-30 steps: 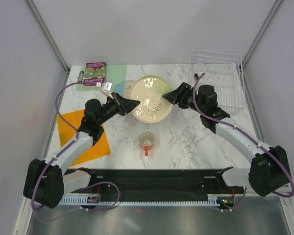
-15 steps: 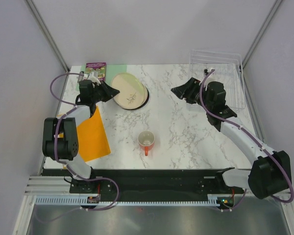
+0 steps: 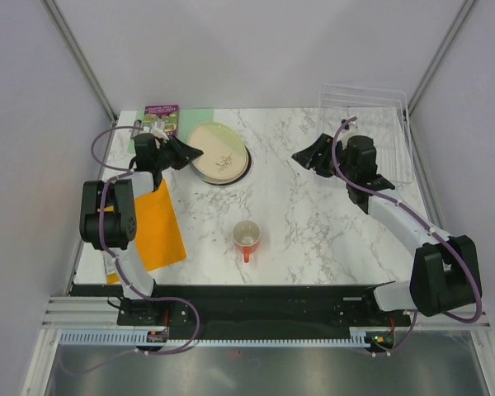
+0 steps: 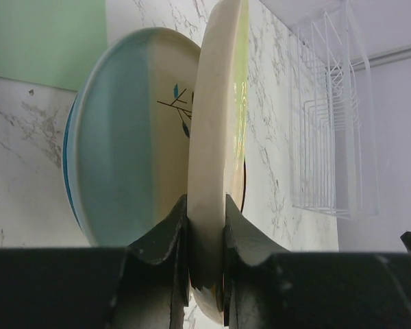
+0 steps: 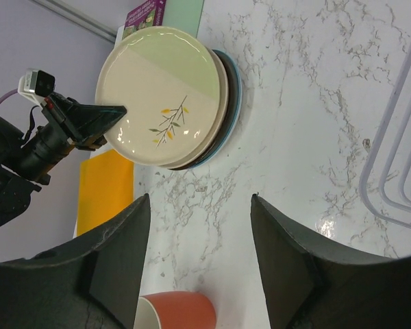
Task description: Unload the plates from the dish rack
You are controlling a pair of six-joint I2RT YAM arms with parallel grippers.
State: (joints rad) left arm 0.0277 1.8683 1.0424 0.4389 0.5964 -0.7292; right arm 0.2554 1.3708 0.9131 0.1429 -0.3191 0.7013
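Note:
The cream plate with a small sprig (image 3: 219, 153) lies on top of a stack of plates at the back left; a dark rim and a blue-teal plate (image 4: 116, 151) show beneath it. My left gripper (image 3: 187, 153) is shut on the left rim of the cream plate (image 4: 216, 123); its fingers (image 4: 164, 236) pinch the edge. The right wrist view shows the same plate (image 5: 161, 96) with the left gripper (image 5: 92, 118) on it. My right gripper (image 3: 308, 155) is open and empty, hovering over bare marble between the stack and the dish rack (image 3: 371, 124). No plates show in the rack.
An orange-red mug (image 3: 246, 238) stands on the table in front of the stack and also shows in the right wrist view (image 5: 181, 312). An orange mat (image 3: 148, 223) lies at the left, with a green mat (image 3: 196, 122) and a purple packet (image 3: 161, 120) behind the stack. Rack wires (image 5: 397, 137) lie right of the right gripper.
The left arm carried the cream plate from the table's middle to the back-left stack. The right gripper, beside the plate's right rim a second ago, stayed behind and drew back a little.

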